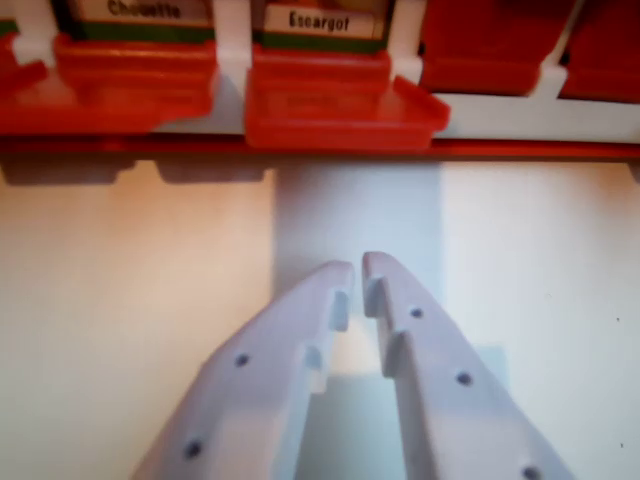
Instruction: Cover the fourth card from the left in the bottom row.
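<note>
My white gripper (pixel 358 268) fills the lower middle of the wrist view, its two fingers nearly touching at the tips with nothing between them. It hovers over a pale table, short of a red and white card board (pixel 500 115) along the top. A card labelled "Escargot" (pixel 322 22) sits uncovered in its slot, with its red flap (pixel 345 105) lying flat in front, straight ahead of the fingertips. To the wrist view's left a second card (pixel 145 10) is also uncovered above its lowered red flap (pixel 120 85). To the right, red flaps (pixel 490 45) stand up over their slots.
The board's red front edge (pixel 320 148) runs across the whole view and casts a shadow on the table. Bare pale tabletop (pixel 120 290) lies on both sides of the gripper.
</note>
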